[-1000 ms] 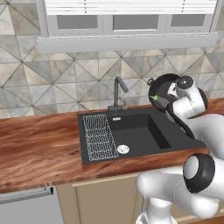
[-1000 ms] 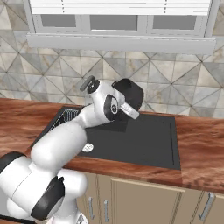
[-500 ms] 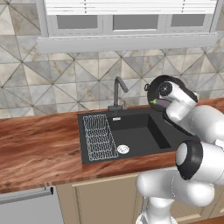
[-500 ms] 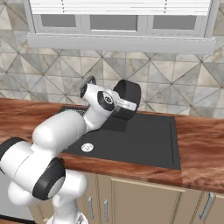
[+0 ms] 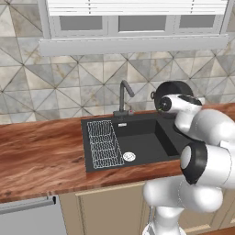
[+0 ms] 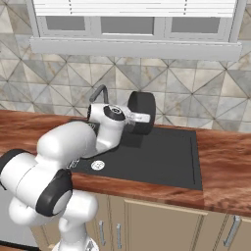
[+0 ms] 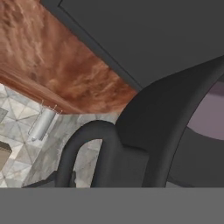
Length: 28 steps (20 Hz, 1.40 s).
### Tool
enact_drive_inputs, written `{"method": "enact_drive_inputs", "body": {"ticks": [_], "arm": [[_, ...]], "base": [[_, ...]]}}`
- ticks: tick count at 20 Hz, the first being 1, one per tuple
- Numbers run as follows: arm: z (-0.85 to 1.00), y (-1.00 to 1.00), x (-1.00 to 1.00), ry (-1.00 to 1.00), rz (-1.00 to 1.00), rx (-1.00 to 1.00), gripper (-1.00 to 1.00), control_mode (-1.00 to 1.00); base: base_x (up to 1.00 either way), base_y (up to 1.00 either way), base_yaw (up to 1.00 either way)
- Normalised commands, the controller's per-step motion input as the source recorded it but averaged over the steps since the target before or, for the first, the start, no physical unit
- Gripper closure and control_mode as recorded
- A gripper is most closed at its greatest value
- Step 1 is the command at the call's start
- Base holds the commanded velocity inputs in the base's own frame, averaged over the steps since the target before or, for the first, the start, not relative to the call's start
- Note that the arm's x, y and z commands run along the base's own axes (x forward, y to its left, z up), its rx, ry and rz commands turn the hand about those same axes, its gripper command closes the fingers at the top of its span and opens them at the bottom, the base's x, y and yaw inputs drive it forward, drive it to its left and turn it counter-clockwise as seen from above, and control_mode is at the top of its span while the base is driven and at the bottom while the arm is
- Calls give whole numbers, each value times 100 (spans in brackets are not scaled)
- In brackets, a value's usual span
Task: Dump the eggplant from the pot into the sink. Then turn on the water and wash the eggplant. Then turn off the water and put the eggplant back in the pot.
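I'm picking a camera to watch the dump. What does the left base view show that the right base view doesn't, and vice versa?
Left base view: the white wire rack and the deep basin. Right base view: the flat drainboard and the pot in profile, tipped on edge. Both: the pot lifted near the sink, the faucet and the white drain.

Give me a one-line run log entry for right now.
phase: dump | pot: tipped on its side above sink | gripper: at pot handle, jaws hidden | eggplant: in pot | faucet: no stream visible
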Motion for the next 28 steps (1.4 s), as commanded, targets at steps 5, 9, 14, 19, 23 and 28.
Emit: {"method": "enact_drive_inputs", "body": {"ticks": [5, 9, 14, 19, 23, 28], "arm": [[5, 5, 0, 0, 5, -5, 100, -100], [5, 18, 0, 0, 6, -4, 100, -100], [0, 12, 4, 0, 2, -8, 100, -100], [0, 10, 9, 0, 0, -10, 100, -100], [0, 26, 0, 0, 0, -8, 100, -100], [0, 24, 0, 0, 0, -8, 100, -100]], "base": [[0, 0, 0], [0, 0, 0], [0, 0, 0], [0, 0, 0], [0, 0, 0], [0, 0, 0]]}}
